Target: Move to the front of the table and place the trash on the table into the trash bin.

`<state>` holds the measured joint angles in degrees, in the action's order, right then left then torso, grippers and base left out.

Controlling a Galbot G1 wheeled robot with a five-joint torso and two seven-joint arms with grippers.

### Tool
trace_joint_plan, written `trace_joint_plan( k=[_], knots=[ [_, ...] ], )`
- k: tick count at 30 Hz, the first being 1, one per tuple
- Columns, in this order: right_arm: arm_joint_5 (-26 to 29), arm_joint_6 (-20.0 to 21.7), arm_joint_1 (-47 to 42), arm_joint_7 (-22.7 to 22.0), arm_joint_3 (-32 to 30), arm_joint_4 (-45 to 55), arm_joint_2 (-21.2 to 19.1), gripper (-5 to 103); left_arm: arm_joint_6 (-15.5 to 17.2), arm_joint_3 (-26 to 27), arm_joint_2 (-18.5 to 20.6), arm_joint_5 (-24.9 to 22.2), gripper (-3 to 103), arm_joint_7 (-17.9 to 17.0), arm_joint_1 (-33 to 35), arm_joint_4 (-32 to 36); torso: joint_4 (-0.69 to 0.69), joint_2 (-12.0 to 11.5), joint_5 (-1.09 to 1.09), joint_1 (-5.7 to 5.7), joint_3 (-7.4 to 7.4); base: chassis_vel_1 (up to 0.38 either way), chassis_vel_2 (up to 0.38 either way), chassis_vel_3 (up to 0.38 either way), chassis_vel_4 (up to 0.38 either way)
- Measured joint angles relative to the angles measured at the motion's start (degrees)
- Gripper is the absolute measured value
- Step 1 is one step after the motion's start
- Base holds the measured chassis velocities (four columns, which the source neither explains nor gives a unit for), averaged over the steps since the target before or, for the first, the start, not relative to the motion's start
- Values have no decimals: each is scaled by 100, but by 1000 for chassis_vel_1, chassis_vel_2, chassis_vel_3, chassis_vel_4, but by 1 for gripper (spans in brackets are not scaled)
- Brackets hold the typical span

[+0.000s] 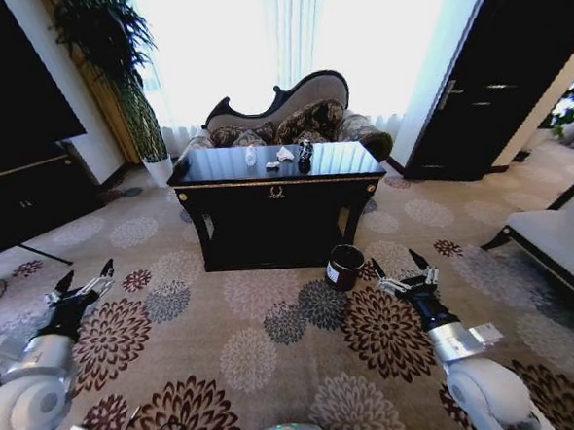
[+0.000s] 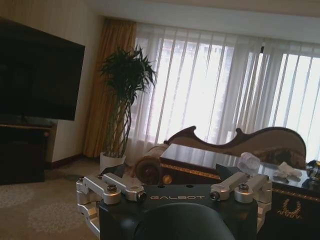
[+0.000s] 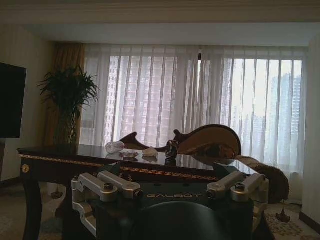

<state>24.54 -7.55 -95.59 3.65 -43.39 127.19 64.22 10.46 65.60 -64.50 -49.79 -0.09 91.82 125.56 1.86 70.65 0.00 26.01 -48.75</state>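
Table (image 1: 276,189) stands ahead on patterned carpet (image 1: 246,334) with a sofa (image 1: 291,122) behind it; trash on top: clear bottle (image 1: 250,156), white tissue (image 1: 284,154), paper scrap (image 1: 272,164), dark can (image 1: 305,154). Trash bin (image 1: 345,267) sits on the carpet just before the table's front right leg. Left tool (image 1: 81,286) and right tool (image 1: 405,275) hover low at either side, both spread open, empty.

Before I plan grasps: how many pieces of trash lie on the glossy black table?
4: clear plastic bottle, small white scrap, crumpled white tissue and dark crushed can, clustered mid-top on the table. More may be hidden.
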Motion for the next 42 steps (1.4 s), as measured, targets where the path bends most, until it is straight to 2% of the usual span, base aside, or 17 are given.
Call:
trace_joint_plan(
  k=[5, 9, 20, 30, 42],
  knots=[
    [-88, -111, 28, 74, -10, -94, 41, 100, -1, 82, -201, 30, 100, -7, 123, 223, 0, 0, -1, 0, 0, 0, 0, 0, 0],
    [-130, -123, 80, 108, -6, -143, 121, 100, 6, 123, -384, 235, 100, -48, 258, 445, -1, 0, 0, 0, 0, 0, 0, 0, 0],
    [-108, -115, 14, 220, -83, -62, 211, 100, 78, 104, -301, 255, 100, -3, 428, 622, 1, 1, -1, 0, 0, 0, 0, 0, 0],
    [47, -142, 28, 337, -126, 24, 398, 100, 83, 183, -543, 171, 100, -17, 628, 993, -1, 0, -1, 0, 0, 0, 0, 0, 0],
    [106, -154, 110, 427, -163, -9, 467, 100, 82, 255, -526, 119, 100, 2, 629, 1092, 1, 1, -1, -2, 1, -24, 25, 25, -27]
  ],
)
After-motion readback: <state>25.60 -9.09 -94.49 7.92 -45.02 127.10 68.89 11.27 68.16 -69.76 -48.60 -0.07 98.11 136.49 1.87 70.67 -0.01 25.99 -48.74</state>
